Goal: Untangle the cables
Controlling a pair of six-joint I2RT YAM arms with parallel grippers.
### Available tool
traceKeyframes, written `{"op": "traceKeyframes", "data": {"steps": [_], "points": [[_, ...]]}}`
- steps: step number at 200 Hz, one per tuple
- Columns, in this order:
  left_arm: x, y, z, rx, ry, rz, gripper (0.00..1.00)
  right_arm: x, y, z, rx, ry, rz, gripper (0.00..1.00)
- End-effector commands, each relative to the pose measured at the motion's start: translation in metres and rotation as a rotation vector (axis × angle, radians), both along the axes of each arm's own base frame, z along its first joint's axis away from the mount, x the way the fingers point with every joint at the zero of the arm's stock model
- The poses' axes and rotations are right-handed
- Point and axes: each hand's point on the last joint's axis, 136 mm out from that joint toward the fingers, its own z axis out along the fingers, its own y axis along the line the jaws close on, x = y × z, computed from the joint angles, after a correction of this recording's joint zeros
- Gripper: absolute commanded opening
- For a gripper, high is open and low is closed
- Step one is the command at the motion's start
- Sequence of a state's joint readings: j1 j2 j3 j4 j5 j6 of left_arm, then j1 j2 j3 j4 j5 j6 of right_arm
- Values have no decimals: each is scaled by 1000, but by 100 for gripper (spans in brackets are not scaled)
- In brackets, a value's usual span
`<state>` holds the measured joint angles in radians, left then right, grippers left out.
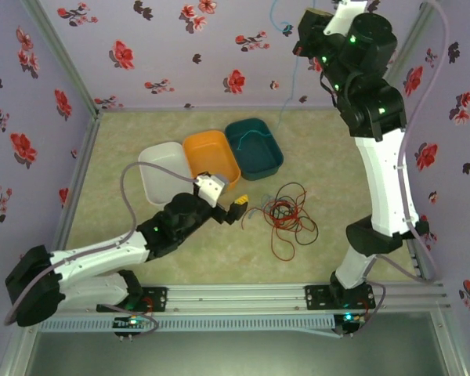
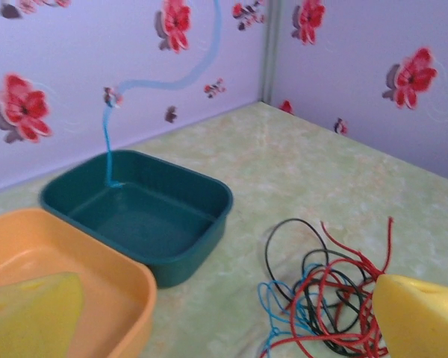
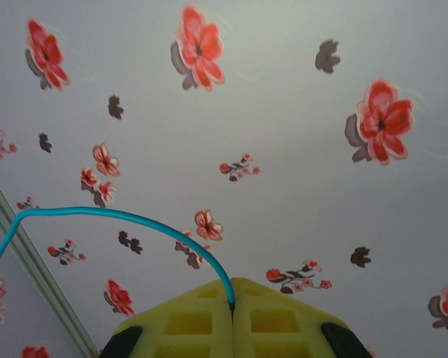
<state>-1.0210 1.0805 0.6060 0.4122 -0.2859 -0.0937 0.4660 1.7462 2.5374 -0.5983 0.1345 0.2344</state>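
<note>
Top external view showed the left claw (image 1: 236, 207) low over the bench (image 1: 321, 157), its yellow fingers spread wide with nothing between them, just left of a tangle of red and black cables (image 1: 286, 218). That tangle lay on the bench near the middle, on the near side of three trays set in a row: a white tray (image 1: 145, 168), an orange tray (image 1: 211, 157) and a teal tray (image 1: 265, 162).

The right claw (image 1: 307, 33) was lifted high at the far right, in front of the flowered wall (image 1: 180, 55). It was pinched shut on the blue cable (image 1: 291, 86), which hung from it in a loose curve with its lower end inside the teal tray.

From the left wrist, the blue cable (image 2: 107, 153) dropped into the teal tray (image 2: 187, 257) beside the orange tray (image 2: 75, 239), and the tangle (image 2: 325, 298) had a thin blue strand at its left edge.

From the right wrist, the blue cable (image 3: 97, 211) came out of the closed seam of the right claw (image 3: 232, 300).
</note>
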Motion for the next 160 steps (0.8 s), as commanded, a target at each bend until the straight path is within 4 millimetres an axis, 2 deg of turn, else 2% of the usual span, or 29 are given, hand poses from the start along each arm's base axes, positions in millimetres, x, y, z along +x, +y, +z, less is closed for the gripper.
{"op": "traceKeyframes", "data": {"steps": [1,42,106,132,160], "points": [[10,24,12,22,-33,106,100,13,3,-6,-23,-4,-27,0],[20,45,25,41,-29,190,100,47,16,-40,-58,59,-47,0],[33,59,33,26,-17,278,100,82,22,-74,-82,122,-63,0],[43,69,32,24,17,347,100,95,21,-98,-117,176,-83,0],[51,81,28,13,65,404,100,105,20,-132,-142,266,-89,0]]}}
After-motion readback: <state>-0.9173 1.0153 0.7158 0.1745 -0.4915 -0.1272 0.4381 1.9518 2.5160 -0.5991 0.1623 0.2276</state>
